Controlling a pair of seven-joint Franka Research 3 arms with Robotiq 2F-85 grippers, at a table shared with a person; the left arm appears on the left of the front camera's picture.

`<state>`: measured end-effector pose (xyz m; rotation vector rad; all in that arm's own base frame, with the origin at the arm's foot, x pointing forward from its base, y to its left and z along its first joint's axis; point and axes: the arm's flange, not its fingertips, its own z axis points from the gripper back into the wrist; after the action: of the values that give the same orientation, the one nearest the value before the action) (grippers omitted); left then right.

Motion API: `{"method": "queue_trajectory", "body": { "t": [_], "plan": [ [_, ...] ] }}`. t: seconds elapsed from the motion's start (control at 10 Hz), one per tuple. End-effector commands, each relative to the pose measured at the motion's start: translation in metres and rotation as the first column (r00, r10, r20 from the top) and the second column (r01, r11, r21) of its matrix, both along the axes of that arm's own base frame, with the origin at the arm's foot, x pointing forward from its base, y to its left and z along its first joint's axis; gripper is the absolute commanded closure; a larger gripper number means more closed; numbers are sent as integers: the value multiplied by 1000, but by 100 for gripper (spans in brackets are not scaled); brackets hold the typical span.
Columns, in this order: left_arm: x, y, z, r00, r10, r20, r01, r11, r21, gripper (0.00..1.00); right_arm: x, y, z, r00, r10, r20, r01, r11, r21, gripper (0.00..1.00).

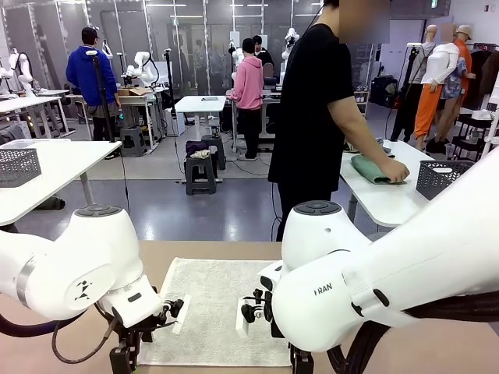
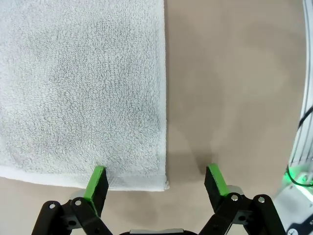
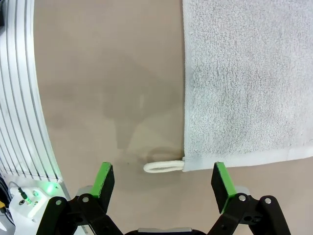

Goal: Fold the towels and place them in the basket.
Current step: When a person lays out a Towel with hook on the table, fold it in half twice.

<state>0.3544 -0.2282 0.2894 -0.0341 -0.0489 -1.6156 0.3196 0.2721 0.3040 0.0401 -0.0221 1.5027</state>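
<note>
Two claws, both spread wide, nothing pinched. One off-white towel (image 1: 214, 308) lies flat and unfolded on the tan worktop (image 1: 210, 249) between the two arms.

The left claw (image 2: 156, 178) is at one near corner of the towel. One green pad (image 2: 98, 178) is over the hem and the other over bare worktop; can't tell whether either touches.

The right claw (image 3: 164, 178) is at the other near corner. A white hanging loop (image 3: 164, 167) sticks out from that corner and lies between the fingers. Both pads are over bare worktop, just short of the hem.

On the far side a person in black stands side-on, one hand (image 1: 394, 171) resting on a green towel (image 1: 368, 167) on a white worktop (image 1: 374, 201). A dark mesh basket (image 1: 443, 178) sits near it on the same worktop.
</note>
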Motion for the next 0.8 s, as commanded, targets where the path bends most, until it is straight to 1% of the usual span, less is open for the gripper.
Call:
{"method": "queue_trajectory", "body": {
  "t": [0.0, 0.2, 0.3, 0.4, 0.7],
  "plan": [
    [-55, 37, -19, 999, -17, 30, 18, 1000, -22, 0, -26, -26, -20, 999, 23, 46, -23, 1000, 3, 0],
    [-56, 34, -20, 999, -22, 38, 23, 999, -27, 0, -25, -28, -22, 998, 32, 56, -32, 999, 3, 0],
    [-56, 32, -18, 998, -30, 47, 31, 999, -19, 19, -25, -28, -22, 998, 35, 57, -35, 999, 3, 18],
    [-57, 29, -16, 998, -26, 53, 27, 999, -24, 20, -24, -27, -21, 997, 35, 68, -35, 999, 3, 20],
    [-55, 25, -9, 998, -23, 66, 24, 1000, -18, 20, -22, -26, -18, 996, 28, 80, -27, 1000, -4, 20]
  ]
}}
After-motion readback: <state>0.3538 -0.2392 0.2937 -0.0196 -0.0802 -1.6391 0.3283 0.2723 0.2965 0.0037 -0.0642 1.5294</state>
